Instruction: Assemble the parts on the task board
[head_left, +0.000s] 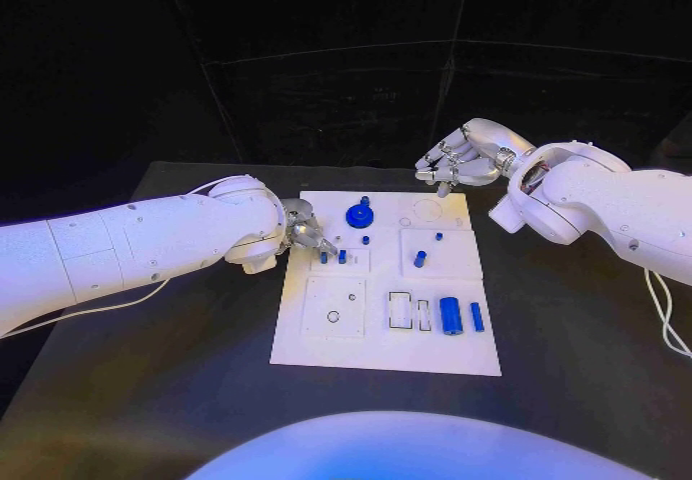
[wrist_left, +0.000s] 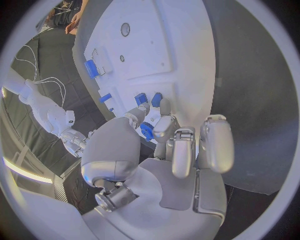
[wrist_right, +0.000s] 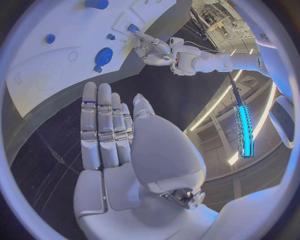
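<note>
Left robot hand (head_left: 306, 232) over the task board (head_left: 384, 350); right robot hand (head_left: 459, 160) empty, fingers straight.

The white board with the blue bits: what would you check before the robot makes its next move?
1. Left hand placed at the task board's left edge: ok.
2. Left hand gripping a part: cannot tell; blue shows between its fingers.
3. Right hand free: ok, fingers straight, holding nothing.
4. Two small pegs standing in the board beside the left hand: ok.
5. Every part assembled: not ok; the large blue cylinder lies loose on the board.
</note>
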